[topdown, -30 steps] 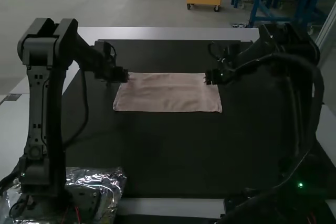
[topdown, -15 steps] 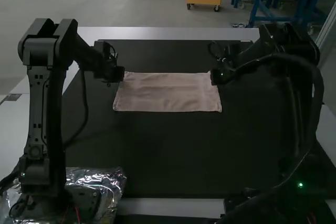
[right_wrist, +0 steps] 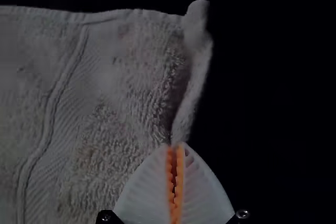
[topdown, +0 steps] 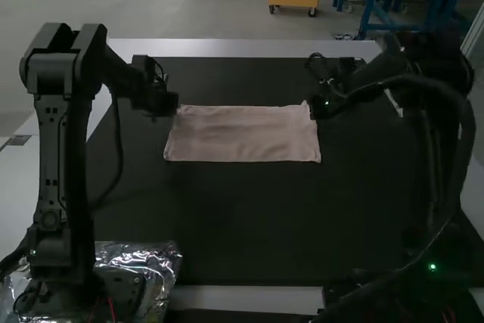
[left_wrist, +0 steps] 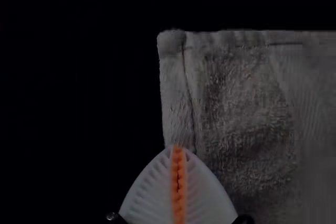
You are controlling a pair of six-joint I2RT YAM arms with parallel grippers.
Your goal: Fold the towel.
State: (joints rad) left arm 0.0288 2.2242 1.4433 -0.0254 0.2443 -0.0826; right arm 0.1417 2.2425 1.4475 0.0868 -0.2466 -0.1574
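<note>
White ribbed fingers (left_wrist: 149, 195) of the left gripper (topdown: 172, 106), orange pads (left_wrist: 179, 187) together, were clenched on one side edge of the pale pinkish rectangular terry towel (topdown: 242, 135). Right gripper (topdown: 316, 107): fingers (right_wrist: 207, 195) nearly together, pinching the opposite side edge, which curled up, its far corner poking upward. Towel lay flat as a wide rectangle between the two grippers, toward the far part of the black surface (topdown: 242, 221). Crinkled silver plastic sheet (topdown: 162, 261) sat around the left arm's base (topdown: 64, 281).
</note>
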